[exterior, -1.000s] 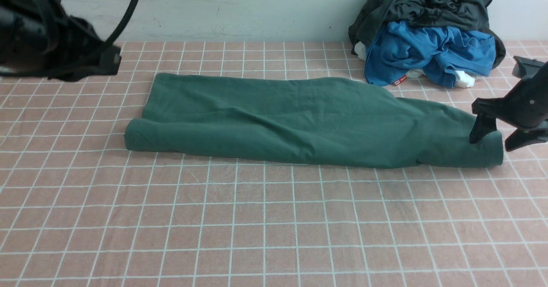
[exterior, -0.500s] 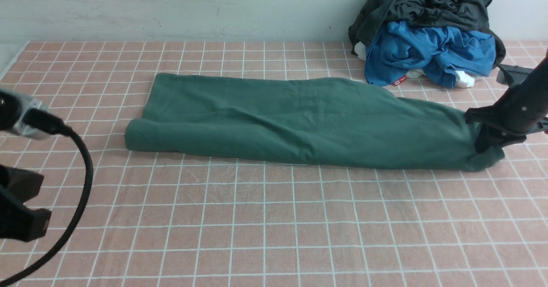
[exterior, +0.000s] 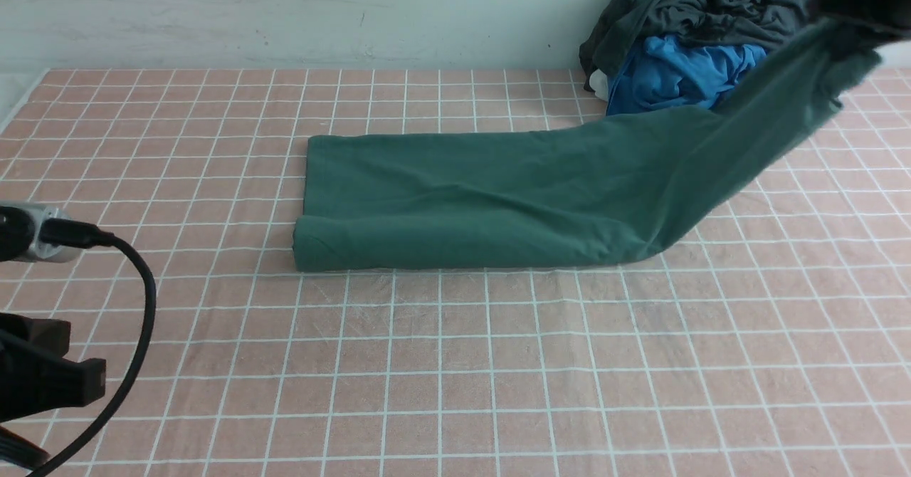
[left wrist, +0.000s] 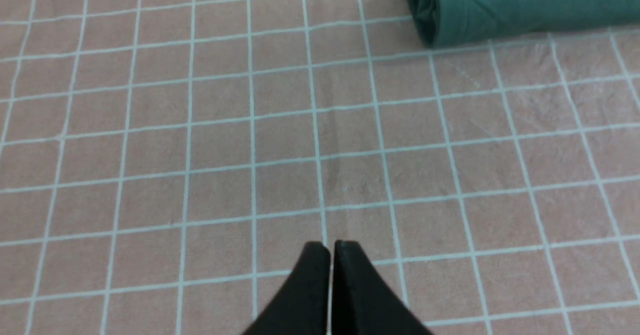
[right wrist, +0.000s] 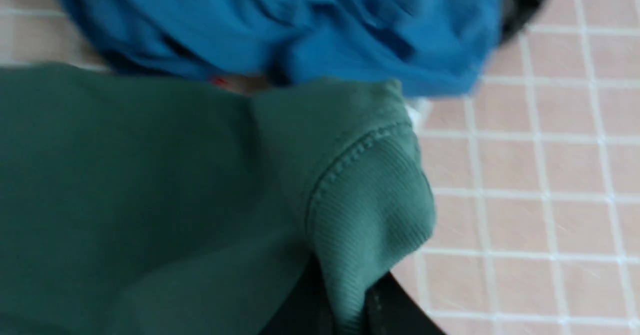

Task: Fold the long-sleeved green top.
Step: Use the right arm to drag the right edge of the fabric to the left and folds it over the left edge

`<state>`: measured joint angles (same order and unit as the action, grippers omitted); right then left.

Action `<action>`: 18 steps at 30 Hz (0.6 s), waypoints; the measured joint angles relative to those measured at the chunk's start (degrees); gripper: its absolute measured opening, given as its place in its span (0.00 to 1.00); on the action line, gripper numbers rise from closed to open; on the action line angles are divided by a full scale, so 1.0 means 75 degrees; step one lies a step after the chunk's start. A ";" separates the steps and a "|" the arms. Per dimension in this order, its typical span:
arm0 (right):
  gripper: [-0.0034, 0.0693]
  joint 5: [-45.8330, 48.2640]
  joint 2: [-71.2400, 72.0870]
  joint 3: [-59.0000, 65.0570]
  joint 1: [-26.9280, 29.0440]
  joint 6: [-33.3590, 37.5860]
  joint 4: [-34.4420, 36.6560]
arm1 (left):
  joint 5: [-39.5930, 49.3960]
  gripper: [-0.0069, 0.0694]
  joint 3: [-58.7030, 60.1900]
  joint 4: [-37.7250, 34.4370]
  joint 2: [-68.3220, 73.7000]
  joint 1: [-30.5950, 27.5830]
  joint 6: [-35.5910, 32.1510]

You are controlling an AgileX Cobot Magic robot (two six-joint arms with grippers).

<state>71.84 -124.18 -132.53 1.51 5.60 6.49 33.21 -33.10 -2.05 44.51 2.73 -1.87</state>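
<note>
The green long-sleeved top (exterior: 484, 203) lies folded into a long band across the table's middle. Its right end is lifted off the table and rises to the upper right. My right gripper (exterior: 857, 7) is shut on that end, pinching the ribbed hem (right wrist: 370, 210) between its black fingers (right wrist: 395, 305). The top's rolled left end (left wrist: 435, 17) rests on the table. My left gripper (left wrist: 330, 247) is shut and empty, hovering over bare cloth near the table's front left, well apart from the top.
A pile with a dark charcoal-grey garment (exterior: 697, 0) over a bright blue garment (exterior: 676, 71) sits at the back right against the wall, right behind the lifted end. The pink checked tablecloth (exterior: 455, 377) covers the table. The left arm's cable (exterior: 135, 342) hangs front left.
My right gripper closed on the top's right end and raised it up and back. The whole top slid to the right. The left arm dropped from the upper left to the front left.
</note>
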 joint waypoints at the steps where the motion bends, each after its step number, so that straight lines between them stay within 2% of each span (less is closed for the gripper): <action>1: 0.06 0.0000 0.0018 -0.0112 -0.0358 -0.0019 0.0200 | -0.0037 0.09 0.0000 -0.0060 0.0000 0.0000 0.0000; 5: 0.06 -0.0034 -0.0019 -0.0194 -0.1801 -0.0036 0.0945 | -0.0041 0.09 0.0000 -0.0122 0.0000 0.0000 0.0000; 7: 0.06 -0.0384 -0.0191 -0.0194 -0.2714 -0.0036 0.1242 | -0.0041 0.09 0.0000 -0.0150 0.0000 0.0000 0.0000; 8: 0.06 -0.0483 -0.0210 -0.0194 -0.2785 -0.0036 0.1286 | -0.0041 0.09 0.0000 -0.0159 0.0000 0.0000 0.0000; 9: 0.06 -0.0920 -0.0399 -0.0194 -0.3318 -0.0036 0.1374 | -0.0041 0.09 0.0000 -0.0218 0.0000 0.0000 0.0000; 13: 0.06 -0.2041 -0.0974 -0.0194 -0.4286 -0.0160 0.1426 | -0.0041 0.09 0.0000 -0.0337 0.0000 0.0000 0.0000; 18: 0.10 -0.3197 -0.1652 -0.0194 -0.4954 -0.0266 0.1461 | -0.0041 0.09 0.0000 -0.0431 0.0000 0.0000 0.0000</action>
<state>47.86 -136.57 -133.98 -35.65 3.61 17.45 32.90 -33.10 -5.29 44.51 2.73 -1.87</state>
